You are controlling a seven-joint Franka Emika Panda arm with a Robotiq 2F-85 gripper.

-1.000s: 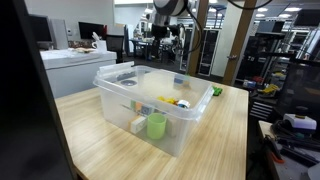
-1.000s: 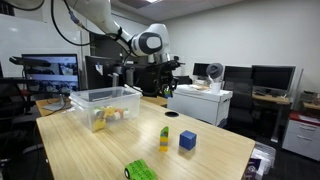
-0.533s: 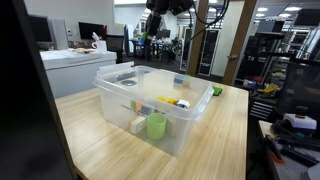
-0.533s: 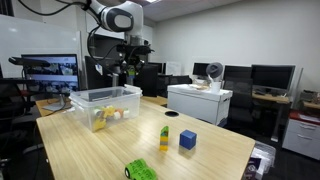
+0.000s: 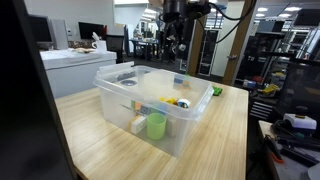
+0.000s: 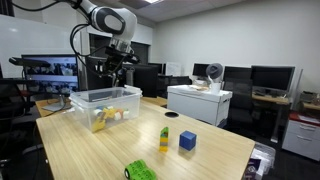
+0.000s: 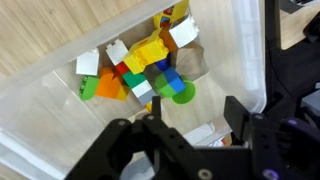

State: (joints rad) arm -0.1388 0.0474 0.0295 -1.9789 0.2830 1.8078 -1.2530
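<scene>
Change: the pincer (image 6: 113, 70) has been swung across from beside the clear bin (image 6: 88, 98) and is now hung above it.
Pincer: the jaws are spread wide in the wrist view, and nothing is gripped or touched.
Directly below: a pile of toy blocks (image 7: 150, 62) is heaped against one wall of the bin, with a green cup (image 7: 183, 92) and a brown block (image 7: 191, 62) just beside it.
Bin: it is set toward a far corner of the worktop (image 6: 120, 148).
Further out: a blue cube (image 6: 187, 140) and a yellow-green block (image 6: 164, 137) are stood near the opposite edge, well apart from the bin.
</scene>
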